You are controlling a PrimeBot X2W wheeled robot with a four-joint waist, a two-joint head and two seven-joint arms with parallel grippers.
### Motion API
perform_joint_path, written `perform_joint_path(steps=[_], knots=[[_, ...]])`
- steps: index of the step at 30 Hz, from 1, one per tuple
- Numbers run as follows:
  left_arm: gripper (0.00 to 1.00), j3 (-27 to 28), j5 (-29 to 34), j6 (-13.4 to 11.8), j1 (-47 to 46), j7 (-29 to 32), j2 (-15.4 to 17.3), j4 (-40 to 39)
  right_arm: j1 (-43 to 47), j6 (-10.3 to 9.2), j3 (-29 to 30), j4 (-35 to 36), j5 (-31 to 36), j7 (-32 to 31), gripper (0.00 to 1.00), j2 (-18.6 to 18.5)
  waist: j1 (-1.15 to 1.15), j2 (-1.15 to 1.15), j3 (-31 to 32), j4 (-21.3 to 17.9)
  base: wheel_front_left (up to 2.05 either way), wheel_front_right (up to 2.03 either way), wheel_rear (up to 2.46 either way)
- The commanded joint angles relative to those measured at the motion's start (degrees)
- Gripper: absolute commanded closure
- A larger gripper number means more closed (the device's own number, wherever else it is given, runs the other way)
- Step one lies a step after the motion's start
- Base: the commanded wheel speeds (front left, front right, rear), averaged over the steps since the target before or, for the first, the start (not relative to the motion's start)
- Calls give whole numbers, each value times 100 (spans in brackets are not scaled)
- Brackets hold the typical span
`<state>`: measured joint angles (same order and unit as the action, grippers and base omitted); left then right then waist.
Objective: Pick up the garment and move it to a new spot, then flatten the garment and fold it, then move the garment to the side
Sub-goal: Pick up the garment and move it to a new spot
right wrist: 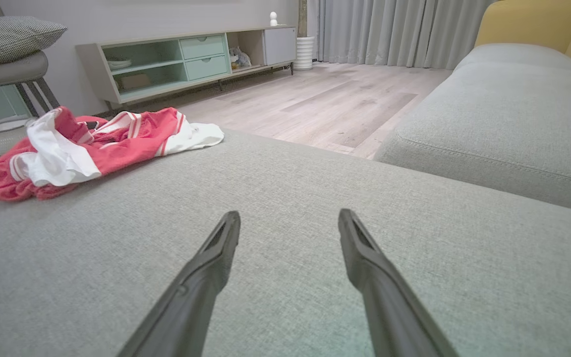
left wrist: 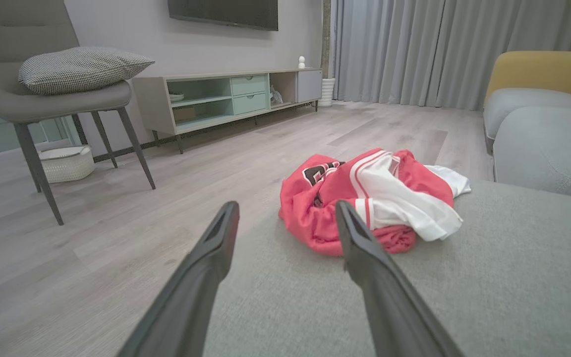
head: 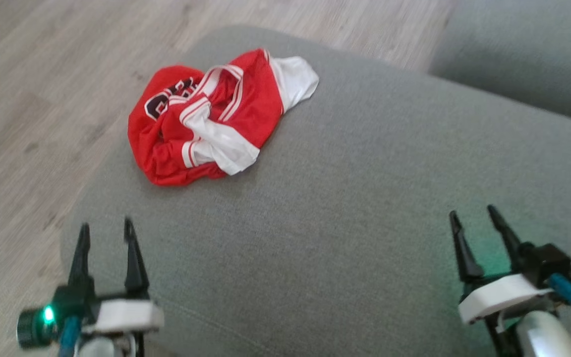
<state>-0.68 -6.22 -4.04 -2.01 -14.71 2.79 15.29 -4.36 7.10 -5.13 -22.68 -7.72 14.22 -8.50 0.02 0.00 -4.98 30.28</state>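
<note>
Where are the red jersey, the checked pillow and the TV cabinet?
red jersey [head: 226, 116], head view, crumpled middle folds.
checked pillow [left wrist: 85, 69], left wrist view, top face.
TV cabinet [right wrist: 205, 67], right wrist view, lower drawer front.

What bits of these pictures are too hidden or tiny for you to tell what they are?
- Dark letters on the red and white jersey, head view: its own crumpled folds cover most of them.
- Small white thing on the cabinet, left wrist view: too small to identify.
- Wall screen, left wrist view: cut off by the top edge.
- Chair, right wrist view: cut off by the left edge.
</note>
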Motion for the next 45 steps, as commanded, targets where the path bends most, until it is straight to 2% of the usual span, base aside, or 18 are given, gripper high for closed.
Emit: perform_joint_path(steps=[1,7,12,14,15,22,25,26,27,28,32,36,41,42,45], knots=[[0,134,5,-13,-417,-29,11,-225,-197,39,-102,207,45,78,0,-119,-2,0,-251,19,0,0,0],[0,56,78,-111,-1550,-29,10,147,-359,39,-182,348,71,78,0,-664,-2,0,-1028,-165,0,0,0],[0,114,47,-249,-2850,53,39,1370,-571,39,-335,470,69,78,0,-1064,-2,0,-1485,-443,0,0,0],[0,188,-17,-304,-3321,287,87,1889,-654,39,-386,506,66,78,0,-1166,-2,0,-1601,-582,0,0,0],[0,265,-106,-317,-3699,557,151,2404,-722,39,-411,540,55,78,0,-1241,-2,0,-1704,-723,0,0,0],[0,457,-427,-173,-4418,1020,328,3871,-832,39,-375,583,25,78,0,-1394,-2,0,-2011,-1090,0,0,0],[0,454,-418,-269,-4548,975,388,4302,-805,39,-323,614,25,78,0,-1407,-2,0,-2090,-1133,0,0,0],[34,436,-421,-281,-4623,834,379,4481,-794,39,-308,622,30,78,0,-1403,-2,0,-2121,-1141,0,0,0],[81,416,-420,-249,-4659,719,374,4533,-796,39,-309,614,35,78,0,-1391,-2,0,-2122,-1143,0,0,0],[100,403,-424,-208,-4706,574,377,4558,-806,39,-313,601,30,78,0,-1375,-2,0,-2111,-1141,0,0,0],[100,206,-270,-59,-4954,129,456,4456,-866,39,-408,575,28,78,0,-1238,-2,0,-1915,-1153,0,0,0],[100,-15,-60,64,-5219,-7,587,3968,-937,39,-546,518,1,78,0,-1004,-2,0,-1520,-1322,0,0,0],[100,-309,174,337,-5479,-26,791,3065,-968,39,-546,450,-186,78,0,-499,-2,0,-915,-1861,0,0,0],[100,-309,174,337,-5479,-26,791,3065,-968,39,-546,450,-186,78,0,-499,-2,0,-915,-1861,0,0,0],[100,-479,251,576,-5611,55,919,2608,-994,39,-593,481,-212,78,0,-246,-2,0,-635,-2365,0,0,0]])
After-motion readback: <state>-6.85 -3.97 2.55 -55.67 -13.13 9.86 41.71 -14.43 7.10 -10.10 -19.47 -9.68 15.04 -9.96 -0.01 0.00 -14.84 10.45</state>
